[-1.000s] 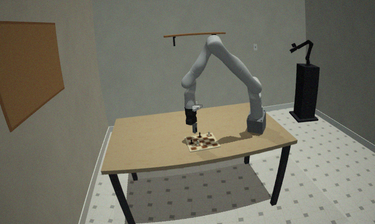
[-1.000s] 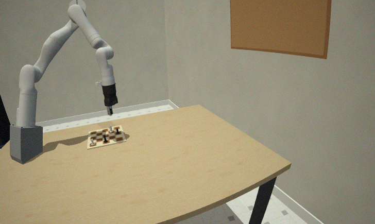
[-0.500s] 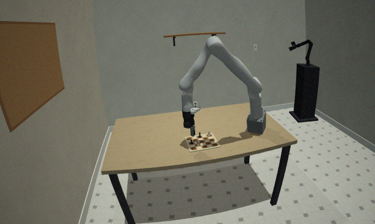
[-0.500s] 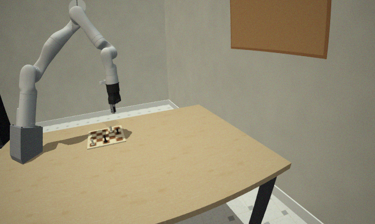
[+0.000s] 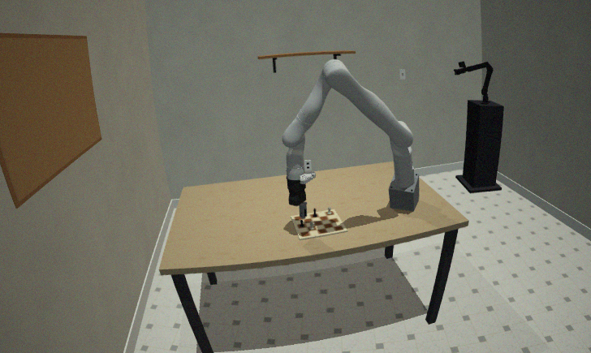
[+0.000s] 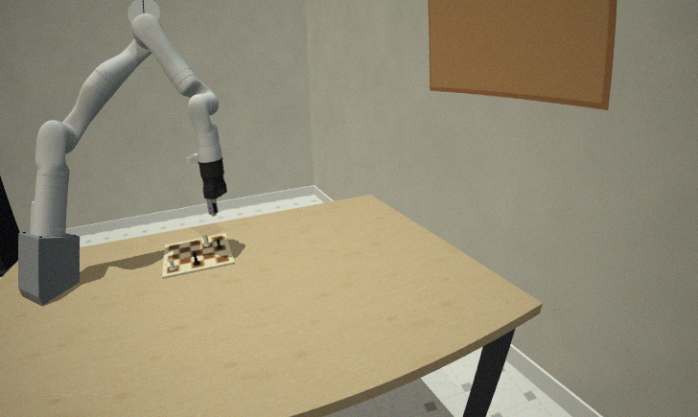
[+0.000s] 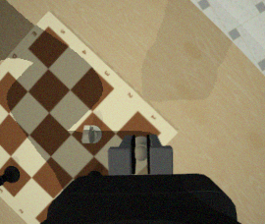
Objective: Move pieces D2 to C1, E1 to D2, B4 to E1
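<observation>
Wrist view: the jaws (image 5: pixel 302 216) (image 6: pixel 212 214) are clenched on a pale piece (image 7: pixel 140 150), above the board (image 5: pixel 322 234) (image 6: pixel 197 269) (image 7: pixel 169 134) near a long edge of the table (image 5: pixel 235 226) (image 6: pixel 309 309) (image 7: pixel 126 44); likely bound for E1, centre it, lower upright, avoid the D2 piece (image 5: pixel 312 225) (image 6: pixel 205 240) (image 7: pixel 91 134), release and lift straight
</observation>
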Robot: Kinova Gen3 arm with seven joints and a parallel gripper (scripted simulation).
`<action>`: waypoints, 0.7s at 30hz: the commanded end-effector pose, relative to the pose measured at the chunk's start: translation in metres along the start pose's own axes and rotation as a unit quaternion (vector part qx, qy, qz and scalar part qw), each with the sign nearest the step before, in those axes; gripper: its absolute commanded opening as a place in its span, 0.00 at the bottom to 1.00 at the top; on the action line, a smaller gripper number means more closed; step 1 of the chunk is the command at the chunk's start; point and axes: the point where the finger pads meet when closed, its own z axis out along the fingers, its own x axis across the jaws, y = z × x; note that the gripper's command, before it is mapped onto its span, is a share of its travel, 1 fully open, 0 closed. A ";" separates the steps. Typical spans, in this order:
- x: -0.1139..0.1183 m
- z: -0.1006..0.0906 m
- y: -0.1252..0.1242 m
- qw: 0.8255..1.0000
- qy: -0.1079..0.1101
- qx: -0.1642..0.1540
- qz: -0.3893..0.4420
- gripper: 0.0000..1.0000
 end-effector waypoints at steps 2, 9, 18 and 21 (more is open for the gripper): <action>-0.003 0.019 -0.002 1.000 -0.004 0.005 0.001 0.00; -0.003 0.043 -0.002 1.000 -0.004 0.005 0.001 0.00; -0.003 0.075 -0.002 1.000 -0.004 0.005 0.001 0.00; -0.003 0.077 -0.002 1.000 -0.004 0.005 0.001 0.00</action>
